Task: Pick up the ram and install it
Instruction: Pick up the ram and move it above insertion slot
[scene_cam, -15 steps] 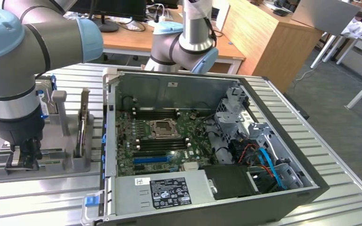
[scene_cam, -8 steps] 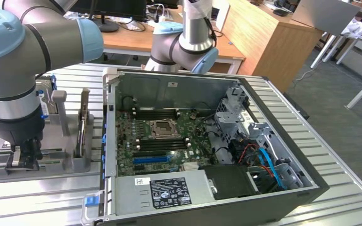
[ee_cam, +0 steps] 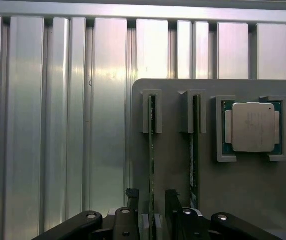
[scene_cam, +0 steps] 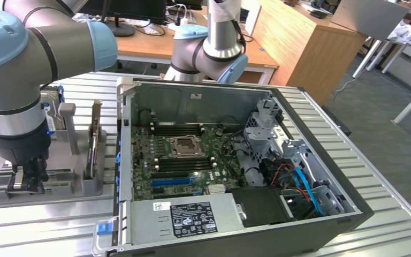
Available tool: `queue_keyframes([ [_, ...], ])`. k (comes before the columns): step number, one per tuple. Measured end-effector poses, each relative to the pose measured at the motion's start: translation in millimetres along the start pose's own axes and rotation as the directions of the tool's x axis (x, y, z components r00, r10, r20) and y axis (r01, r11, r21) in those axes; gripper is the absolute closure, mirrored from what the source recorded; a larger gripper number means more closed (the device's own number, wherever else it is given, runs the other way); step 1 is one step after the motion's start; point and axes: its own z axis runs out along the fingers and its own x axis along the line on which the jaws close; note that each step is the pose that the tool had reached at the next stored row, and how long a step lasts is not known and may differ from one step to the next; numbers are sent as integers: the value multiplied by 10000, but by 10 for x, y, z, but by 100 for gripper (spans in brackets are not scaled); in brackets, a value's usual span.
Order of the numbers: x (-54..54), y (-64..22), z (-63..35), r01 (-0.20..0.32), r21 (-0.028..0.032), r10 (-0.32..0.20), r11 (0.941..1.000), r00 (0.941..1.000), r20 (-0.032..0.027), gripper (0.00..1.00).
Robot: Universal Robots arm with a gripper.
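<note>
Ribbed metal tabletop (ee_cam: 47, 125) is carrying the grey holder (ee_cam: 243, 200), where the ram (ee_cam: 152, 150) is standing on edge in its slot — not yet lifted. Your gripper (ee_cam: 151, 196) is straddling it, jaws standing wide either side, gripping nothing. You are working the pick-up — it is calling for a square close, clear of the neighbouring stick (ee_cam: 194, 150).

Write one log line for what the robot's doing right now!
gripper: open | where: straddling long thin green ram stick | ram: standing on edge in grey slotted holder | lifted: not yet
</note>
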Motion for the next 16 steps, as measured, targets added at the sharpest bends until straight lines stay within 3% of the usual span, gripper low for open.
queue_keyframes([
  [3,0,0,0,0,0,0,10000,10000,0,67],
  [4,0,0,0,0,0,0,10000,10000,1,74],
  [16,-1,-19,-4,1,0,-1,10000,10000,1,74],
])
